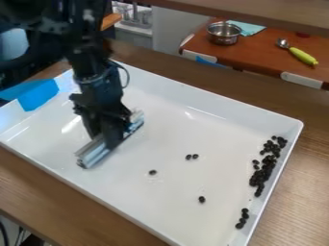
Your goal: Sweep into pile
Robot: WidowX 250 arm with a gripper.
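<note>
My gripper [109, 139] hangs low over the left half of the white tray [160, 212], shut on a grey metal sweeping bar [94, 152]. The bar lies slantwise at the tray floor, its middle covered by the fingers. Most of the small black pieces [262, 175] gather in a long cluster along the tray's right wall. A few more lie just below that cluster, near the lower right. Apart from them are a pair of pieces [191, 156] at mid-tray, a single piece [152, 172] right of the bar, and another piece [202, 199] lower down.
Raised walls surround the tray, which stands on a wooden table [310, 192]. Blue tape [37, 95] covers its left corner. Behind, a second reddish table [263, 53] holds a metal pot [224, 32], a teal cloth [248, 28] and a spoon with a green handle [302, 55].
</note>
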